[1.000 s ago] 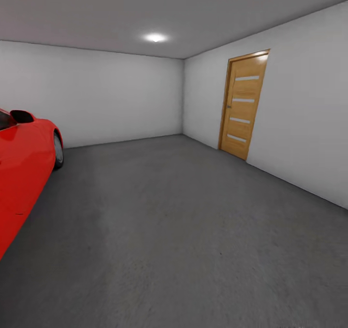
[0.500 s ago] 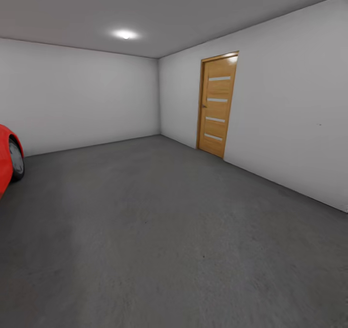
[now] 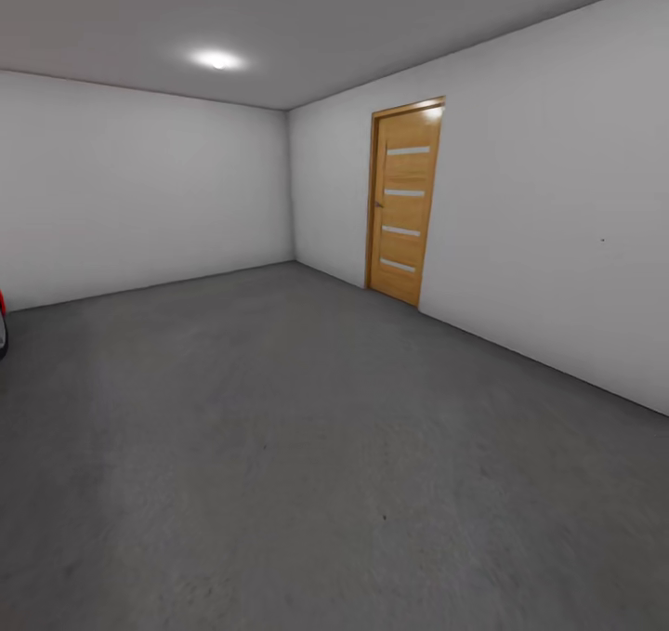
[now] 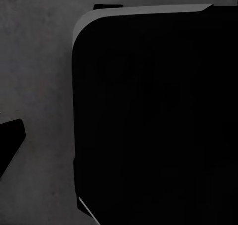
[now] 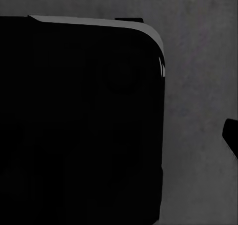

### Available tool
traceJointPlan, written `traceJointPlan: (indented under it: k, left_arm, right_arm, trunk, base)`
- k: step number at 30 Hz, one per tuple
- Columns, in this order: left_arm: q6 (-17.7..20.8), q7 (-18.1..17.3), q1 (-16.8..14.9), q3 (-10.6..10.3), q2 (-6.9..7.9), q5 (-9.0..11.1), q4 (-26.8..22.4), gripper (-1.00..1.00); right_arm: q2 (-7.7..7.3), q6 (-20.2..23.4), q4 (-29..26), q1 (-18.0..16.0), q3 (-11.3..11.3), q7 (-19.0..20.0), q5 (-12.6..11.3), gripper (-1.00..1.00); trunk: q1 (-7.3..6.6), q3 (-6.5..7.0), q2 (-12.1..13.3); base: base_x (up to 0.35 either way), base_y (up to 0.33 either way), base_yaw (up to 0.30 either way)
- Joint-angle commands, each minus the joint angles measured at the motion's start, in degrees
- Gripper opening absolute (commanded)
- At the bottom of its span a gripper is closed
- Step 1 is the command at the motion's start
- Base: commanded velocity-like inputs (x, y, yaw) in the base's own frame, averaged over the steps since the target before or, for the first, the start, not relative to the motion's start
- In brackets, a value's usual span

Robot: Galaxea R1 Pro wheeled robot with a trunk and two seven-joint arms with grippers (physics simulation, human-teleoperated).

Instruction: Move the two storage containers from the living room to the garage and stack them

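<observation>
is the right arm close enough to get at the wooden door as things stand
Probably not. The wooden door stands far off in the right-hand wall, with a wide stretch of bare concrete floor before it. The way is free, but the base would likely have to drive closer first.

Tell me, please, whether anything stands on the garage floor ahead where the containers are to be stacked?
Nothing visible does: the concrete floor runs bare to the walls, with the wooden door shut at the right wall and a sliver of red car far left.

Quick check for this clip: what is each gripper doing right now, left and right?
Left gripper: cannot be told; one dark finger tip over the floor.
Right gripper: cannot be told; a dark finger tip at the frame edge.
</observation>
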Motion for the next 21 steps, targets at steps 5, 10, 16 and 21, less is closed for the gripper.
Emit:
traceJointPlan:
  k: [5, 10, 16, 21]
  left_arm:
    - [-0.21, 0.03, 0.0, -0.01, -0.01, 0.61, -0.1, 1.0]
    - [-0.52, -0.03, 0.0, 0.05, 0.01, 0.71, -0.09, 1.0]
    - [-0.73, 0.01, 0.0, 0.45, 0.01, 0.84, -0.05, 1.0]
    - [-0.75, -0.04, 0.0, 2.23, 0.08, 1.69, -0.04, 1.0]
  right_arm:
    - [-0.06, -0.58, 0.07, -0.02, -0.06, -0.06, -0.07, 1.0]
    - [-0.48, -0.5, -0.09, -0.02, 0.07, -0.02, 0.33, 1.0]
    - [-0.18, -0.77, -0.19, -0.02, 0.13, -0.08, 0.44, 1.0]
    - [-0.02, -0.85, -0.19, -0.02, 0.13, -0.06, 0.38, 1.0]
  trunk:
    - [0.03, -0.04, -0.02]
    - [0.03, -0.04, -0.02]
    - [0.03, -0.04, -0.02]
    - [0.03, -0.04, -0.02]
  base:
    - [0.323, 0.0, 0.0]
    - [0.323, 0.0, 0.0]
    - [0.323, 0.0, 0.0]
    - [0.323, 0.0, 0.0]
